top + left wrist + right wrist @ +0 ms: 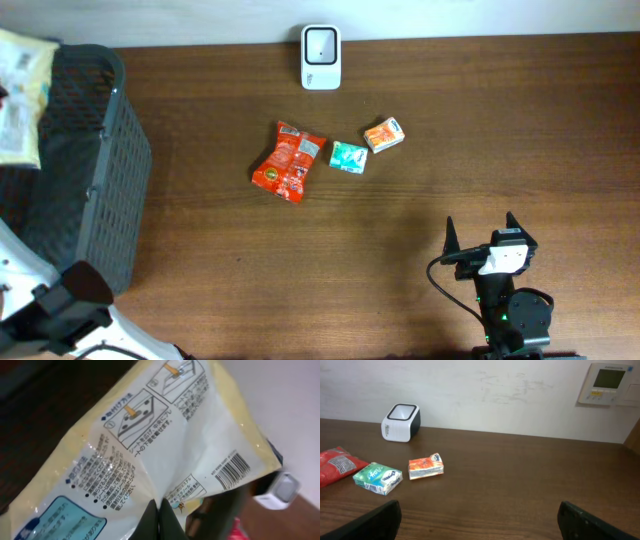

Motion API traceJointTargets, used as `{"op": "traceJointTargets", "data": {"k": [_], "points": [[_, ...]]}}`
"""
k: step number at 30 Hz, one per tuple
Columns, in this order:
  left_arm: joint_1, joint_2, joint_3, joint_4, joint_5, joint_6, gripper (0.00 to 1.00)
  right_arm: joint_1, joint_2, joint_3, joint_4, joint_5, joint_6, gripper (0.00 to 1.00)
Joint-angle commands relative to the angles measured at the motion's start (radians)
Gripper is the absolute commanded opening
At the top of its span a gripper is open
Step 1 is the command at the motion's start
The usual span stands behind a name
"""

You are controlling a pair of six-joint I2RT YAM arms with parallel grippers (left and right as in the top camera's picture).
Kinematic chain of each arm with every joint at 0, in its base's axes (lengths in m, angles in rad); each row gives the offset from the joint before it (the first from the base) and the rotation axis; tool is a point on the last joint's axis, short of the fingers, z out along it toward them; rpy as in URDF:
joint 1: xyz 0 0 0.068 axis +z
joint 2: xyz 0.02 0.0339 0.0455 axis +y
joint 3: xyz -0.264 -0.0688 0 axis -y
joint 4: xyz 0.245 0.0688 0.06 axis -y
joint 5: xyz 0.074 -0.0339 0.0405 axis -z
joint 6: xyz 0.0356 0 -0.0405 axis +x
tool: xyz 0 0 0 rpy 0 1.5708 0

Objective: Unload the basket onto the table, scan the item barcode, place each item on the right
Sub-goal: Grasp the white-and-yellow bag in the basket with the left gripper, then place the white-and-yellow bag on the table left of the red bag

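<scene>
Three small items lie mid-table in the overhead view: a crinkled red foil snack pouch (289, 161), a small green pack (349, 156) and a small orange pack (384, 135). White box-shaped barcode scanner (321, 57) stands at the far edge, well apart from them. Black mesh plastic basket (95, 160) at far left. The pale yellow printed plastic packet (20, 95) is at its outer rim, off the dark wood table (300, 280). Right fingers (450, 235) sit near the front edge.

Left wrist view: left fingers (150, 522) are pinched together on the packet's lower edge. Black barcode (232, 471) sits uncovered near a corner, probably the reason for gripping at the edge. Scanner shows just past that corner.

Right wrist view: right fingers spread wide, nothing between them. Judged to be on standby.
</scene>
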Motion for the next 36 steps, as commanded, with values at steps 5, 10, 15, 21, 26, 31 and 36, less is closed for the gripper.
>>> {"op": "traceJointTargets", "data": {"k": [5, 10, 15, 21, 26, 31, 36], "points": [[-0.182, -0.245, 0.034, 0.064, 0.405, 0.02, 0.0, 0.005, -0.006, -0.007, -0.005, 0.006, -0.003, 0.98], [-0.509, -0.193, 0.023, -0.064, 0.097, 0.021, 0.0, 0.005, -0.006, -0.007, -0.005, 0.006, -0.003, 0.99], [-0.767, -0.05, -0.089, -0.115, -0.23, 0.02, 0.0, 0.005, -0.006, -0.007, -0.005, 0.006, -0.003, 0.98], [-0.836, 0.14, -0.204, -0.034, -0.348, 0.005, 0.0, 0.005, -0.006, -0.007, -0.005, 0.006, -0.003, 0.98], [-0.835, 0.283, -0.206, -0.02, -0.411, -0.048, 0.0, 0.005, -0.006, -0.007, -0.005, 0.006, -0.003, 0.98], [-0.839, 0.316, -0.206, -0.019, -0.217, -0.048, 0.01, 0.005, -0.006, -0.007, -0.005, 0.006, -0.003, 0.98], [-0.869, 0.317, -0.206, -0.02, -0.17, -0.043, 0.25, 0.005, -0.006, -0.007, -0.005, 0.006, -0.003, 0.98]]}}
